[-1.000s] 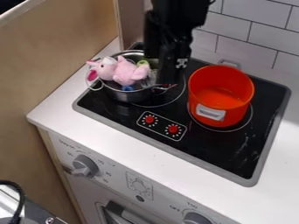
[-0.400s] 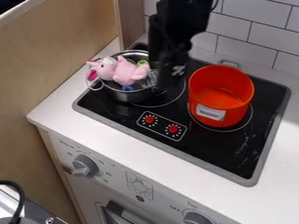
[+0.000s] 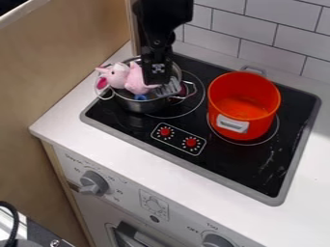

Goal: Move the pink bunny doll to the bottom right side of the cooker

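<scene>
White tiles [image 3: 277, 28] back the cooker [image 3: 235, 166]. At its ten o'clock the gripper [image 3: 157, 81] hangs by the bunny [image 3: 135, 81], whether gripping I can't tell; the metal pot [image 3: 139, 106] seems to prop it up. The red pot [image 3: 241, 99] sits at two o'clock.

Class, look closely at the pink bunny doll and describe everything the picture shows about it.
The bunny doll is small, pink and plush-looking, with a rounded body, a dark eye on its head and a white patch on top. Its head points left, and a deeper pink part hangs at that side. It lies in the silver pot on the cooker's back left, head over the rim. The pincer is close beside its right end; whether they touch is unclear.
</scene>
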Available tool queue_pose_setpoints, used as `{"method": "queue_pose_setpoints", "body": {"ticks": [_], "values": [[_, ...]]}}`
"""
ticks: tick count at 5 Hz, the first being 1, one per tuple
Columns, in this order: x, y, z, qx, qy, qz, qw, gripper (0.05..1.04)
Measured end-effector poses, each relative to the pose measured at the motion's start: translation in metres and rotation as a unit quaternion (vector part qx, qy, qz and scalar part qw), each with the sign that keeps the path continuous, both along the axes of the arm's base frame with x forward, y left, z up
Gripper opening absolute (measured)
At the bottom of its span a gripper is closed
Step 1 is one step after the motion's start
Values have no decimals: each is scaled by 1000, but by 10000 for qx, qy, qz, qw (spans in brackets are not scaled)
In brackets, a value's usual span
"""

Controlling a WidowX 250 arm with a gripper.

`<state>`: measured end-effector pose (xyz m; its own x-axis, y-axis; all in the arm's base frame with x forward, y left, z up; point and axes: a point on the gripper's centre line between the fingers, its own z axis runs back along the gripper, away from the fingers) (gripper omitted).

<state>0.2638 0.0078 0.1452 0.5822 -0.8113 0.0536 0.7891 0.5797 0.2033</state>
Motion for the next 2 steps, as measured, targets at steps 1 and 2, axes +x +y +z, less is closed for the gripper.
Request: {"method": "queue_pose_setpoints", "body": {"ticks": [1,2], "values": [[5,10,-2,121,-166,-249,9995,997],[9,23,-13,206,-24,-374,9991,997]]}}
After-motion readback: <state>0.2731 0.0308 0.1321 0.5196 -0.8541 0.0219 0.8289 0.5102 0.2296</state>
